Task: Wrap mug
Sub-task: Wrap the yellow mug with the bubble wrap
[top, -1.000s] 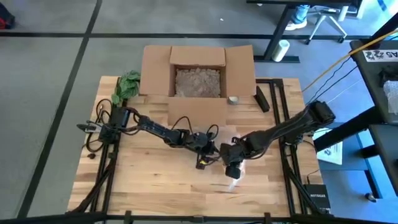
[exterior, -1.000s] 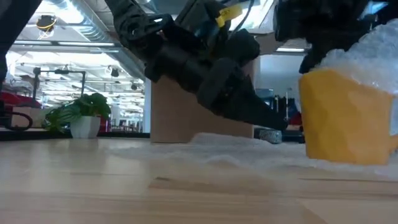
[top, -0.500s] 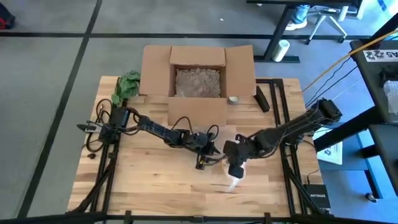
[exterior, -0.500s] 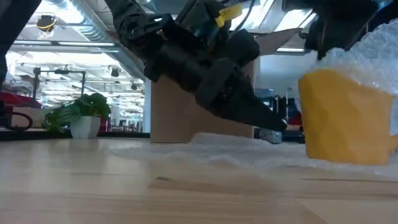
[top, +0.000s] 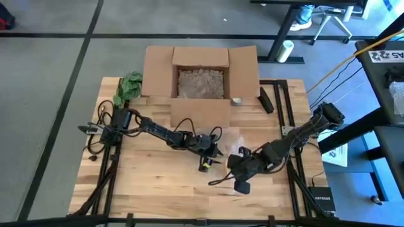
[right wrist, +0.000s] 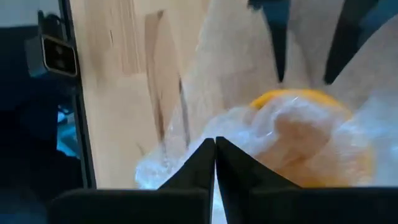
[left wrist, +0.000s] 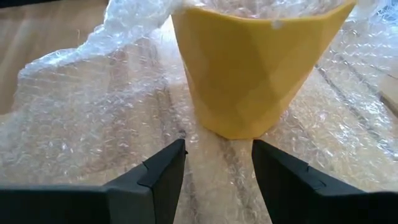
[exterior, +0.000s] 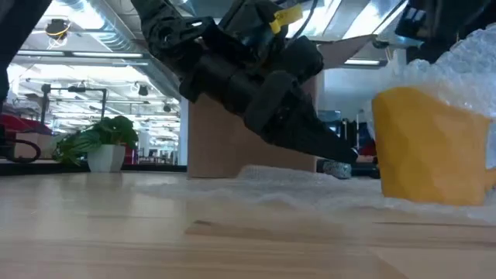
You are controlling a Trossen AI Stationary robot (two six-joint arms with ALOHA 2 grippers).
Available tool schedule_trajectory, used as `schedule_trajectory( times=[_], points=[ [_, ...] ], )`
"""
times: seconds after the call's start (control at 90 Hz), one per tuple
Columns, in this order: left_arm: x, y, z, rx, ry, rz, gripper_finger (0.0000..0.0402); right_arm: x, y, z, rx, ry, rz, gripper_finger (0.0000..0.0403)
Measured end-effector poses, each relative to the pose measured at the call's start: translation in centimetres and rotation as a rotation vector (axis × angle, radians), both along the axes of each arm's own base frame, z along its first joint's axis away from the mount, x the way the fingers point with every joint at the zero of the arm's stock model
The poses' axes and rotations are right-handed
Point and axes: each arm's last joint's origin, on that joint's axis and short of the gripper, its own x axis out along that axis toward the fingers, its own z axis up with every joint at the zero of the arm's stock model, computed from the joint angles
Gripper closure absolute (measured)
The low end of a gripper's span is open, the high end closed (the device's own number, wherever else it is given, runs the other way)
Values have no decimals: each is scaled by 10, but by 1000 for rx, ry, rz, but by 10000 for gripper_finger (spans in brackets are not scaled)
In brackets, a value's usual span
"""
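Yellow mug (left wrist: 261, 68) stands upright on a bubble wrap sheet (left wrist: 81, 124) at mid tabletop (top: 145, 176), wrap bunched over its rim. From above the mug is mostly hidden under the arms. Left gripper (left wrist: 217, 168) sits low just beside the mug's base, jaws parted, holding nothing. Right gripper (right wrist: 215, 155) hovers near-right of the mug, jaws pressed together; whether wrap is pinched between them cannot be made out.
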Motion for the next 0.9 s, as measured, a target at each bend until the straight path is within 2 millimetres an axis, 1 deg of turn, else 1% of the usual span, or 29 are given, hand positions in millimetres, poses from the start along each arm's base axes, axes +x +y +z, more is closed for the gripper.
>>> schedule_trajectory(
  times=[0.111, 0.211, 0.522, 0.689, 0.9],
  points=[
    [0, 0, 0, 0, 0, 0, 231, 3, 1, -7, -7, 27, 3, 403],
    [0, 0, 0, 0, 0, 0, 231, 3, 1, -10, -19, 30, 9, 403],
    [0, 0, 0, 0, 0, 0, 231, 7, -15, -16, -77, 48, -21, 403],
    [0, 0, 0, 0, 2, 0, 231, 6, -26, -31, -71, 83, -36, 403],
    [0, 0, 0, 0, 2, 0, 231, 6, -34, -56, 32, 75, -26, 403]
  ],
)
